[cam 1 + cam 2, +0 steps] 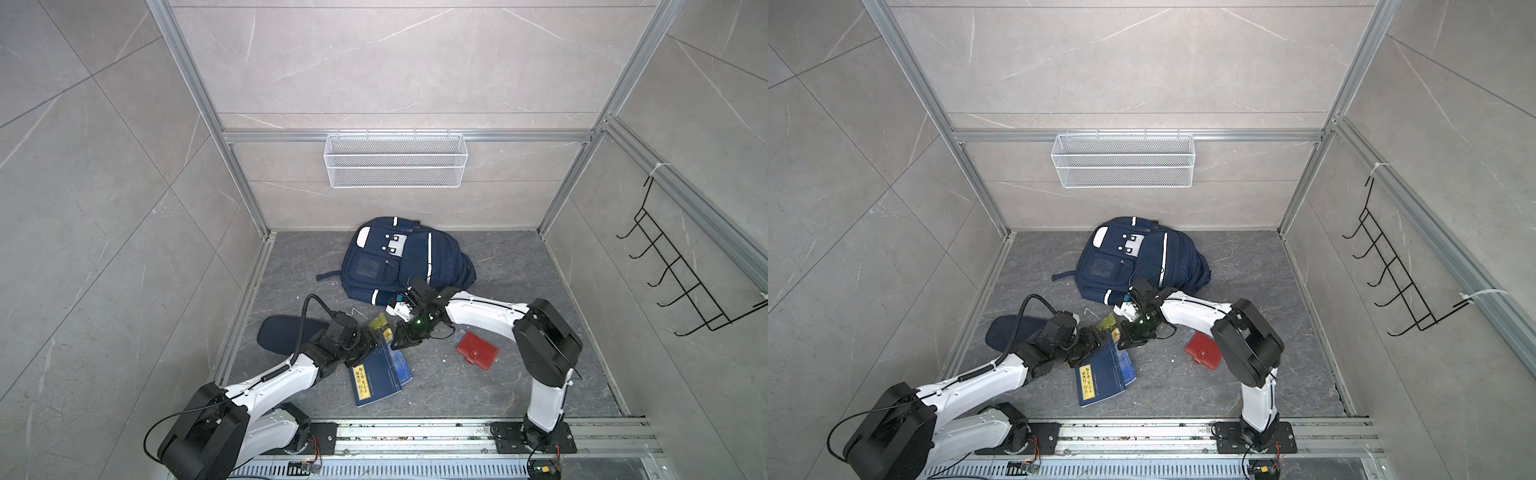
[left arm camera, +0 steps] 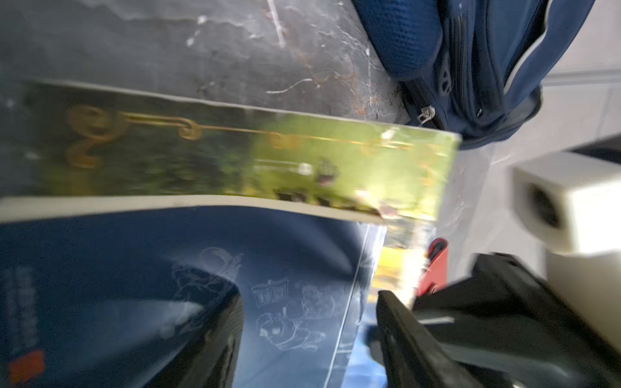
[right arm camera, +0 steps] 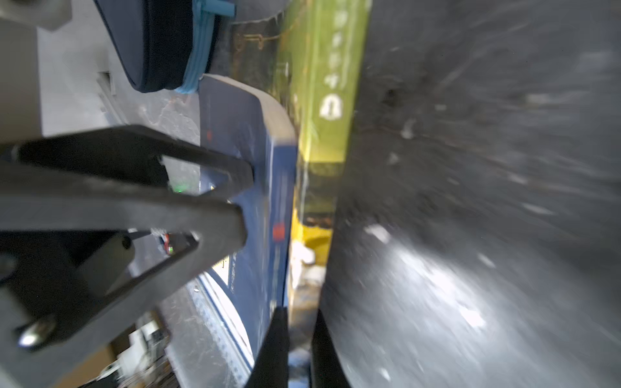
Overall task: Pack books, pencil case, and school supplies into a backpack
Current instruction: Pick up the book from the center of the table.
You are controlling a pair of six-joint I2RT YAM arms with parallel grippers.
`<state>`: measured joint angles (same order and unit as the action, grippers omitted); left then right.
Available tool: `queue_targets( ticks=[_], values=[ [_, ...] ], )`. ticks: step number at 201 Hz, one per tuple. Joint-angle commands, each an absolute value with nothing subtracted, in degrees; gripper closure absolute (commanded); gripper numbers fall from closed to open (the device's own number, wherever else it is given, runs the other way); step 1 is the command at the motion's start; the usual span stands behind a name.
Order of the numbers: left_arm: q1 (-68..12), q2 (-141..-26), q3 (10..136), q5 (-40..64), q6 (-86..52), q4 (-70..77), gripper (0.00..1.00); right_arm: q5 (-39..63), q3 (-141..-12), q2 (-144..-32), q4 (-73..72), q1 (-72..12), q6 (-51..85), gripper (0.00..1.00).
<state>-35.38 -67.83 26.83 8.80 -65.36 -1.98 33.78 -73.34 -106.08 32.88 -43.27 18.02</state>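
1. In both top views the books (image 1: 379, 380) are seen on the worktop (image 1: 478, 395) near the backpack (image 1: 1142, 257); both arms are bent low, with the left hand (image 1: 371, 345) and right hand (image 1: 397, 341) close together at them
2. In the left wrist view the green book (image 2: 302, 158) is seen poking out past the navy book (image 2: 134, 268); both should be lifted slowly and kept flat
3. In the right wrist view the right hand (image 3: 300, 322) is seen squeezed together at the books' edge, but whether a cover is pinched cannot be told; the left hand (image 3: 245, 198) is held apart around the navy book

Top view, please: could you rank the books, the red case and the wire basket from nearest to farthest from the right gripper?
1. Books: right at the right gripper, between the two arms.
2. Red case: lying apart, on the right arm's side.
3. Wire basket: hanging at the back, clearly farthest.
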Motion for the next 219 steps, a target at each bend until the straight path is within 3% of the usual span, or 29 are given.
queue_targets(
  ticks=[1,61,144,219],
  values=[
    [-35.5,-72.1,28.6,6.6,-58.5,-15.1,0.3,22.7,-78.4,-98.7,40.8,-43.1,11.8,1.0],
    [-35.4,-75.7,42.1,9.5,-46.7,-16.1,0.16,7.1,-82.8,-92.0,51.3,-41.9,5.7,1.0],
    [-32.3,-81.1,54.5,20.2,-39.1,-14.4,0.15,7.6,-81.6,-84.2,50.4,-37.5,5.7,1.0],
    [-29.8,-83.9,60.8,28.9,-38.8,-10.5,0.16,16.5,-80.4,-79.5,46.9,-29.6,6.5,1.0]
  ],
)
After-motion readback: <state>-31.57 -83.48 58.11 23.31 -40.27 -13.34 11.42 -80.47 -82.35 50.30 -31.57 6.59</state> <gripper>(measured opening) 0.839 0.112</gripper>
